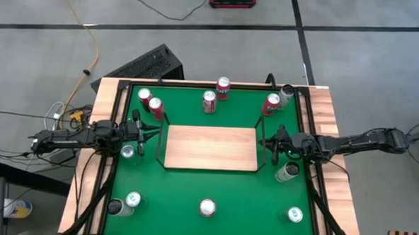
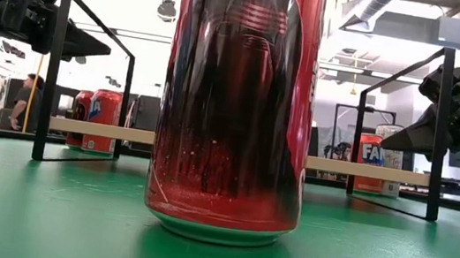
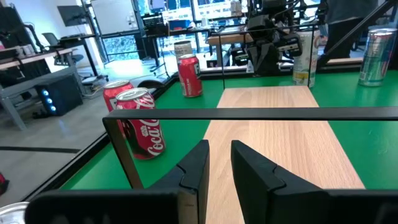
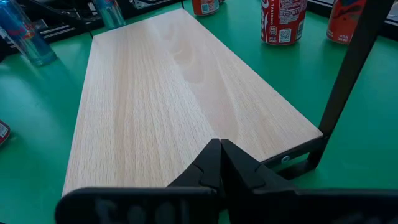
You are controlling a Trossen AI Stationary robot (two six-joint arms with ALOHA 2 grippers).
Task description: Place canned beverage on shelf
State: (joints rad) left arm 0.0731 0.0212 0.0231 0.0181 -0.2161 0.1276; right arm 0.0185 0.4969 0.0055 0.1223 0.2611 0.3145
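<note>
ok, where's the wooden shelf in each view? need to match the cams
High view: shelf at table centre, between both arms.
Low view: thin wooden strip behind the big red can, partly hidden.
Left wrist view: board runs away ahead of the left pincer.
Right wrist view: board fills the picture ahead of the right pincer.
Shared landmark: black wire rail at its short ends.

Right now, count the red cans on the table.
6 red cans: two at the back left, two back centre, one back right beside the shelf, one alone front centre. The silver-topped cans seen only from above could hide more.
</note>
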